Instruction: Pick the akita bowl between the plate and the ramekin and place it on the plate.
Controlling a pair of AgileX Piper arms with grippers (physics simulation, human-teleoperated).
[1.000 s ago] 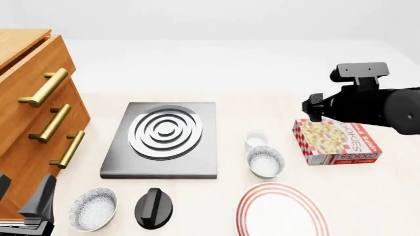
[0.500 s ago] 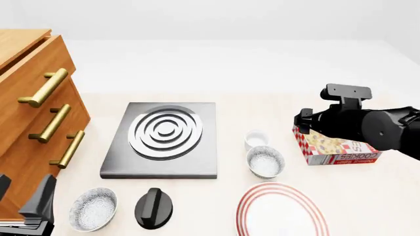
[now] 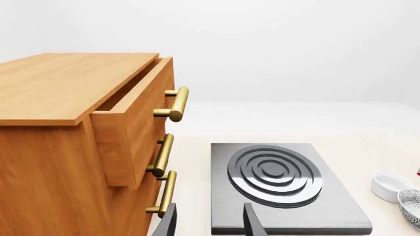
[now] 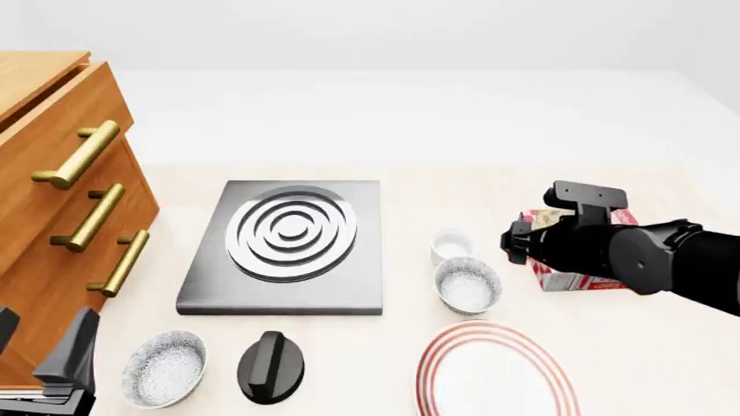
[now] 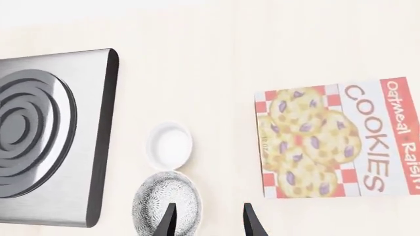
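While the speckled grey-white akita bowl sits at centre right of the front view, between the plain white ramekin above and the red-ringed plate below, the right gripper holds its fingers parted and empty. Its arm has dropped and moved left, now covering the cookie box. The left gripper, lower left, is also parted, holding nothing.

The bowl sits between the ramekin at 12 o'clock and the plate at 6.
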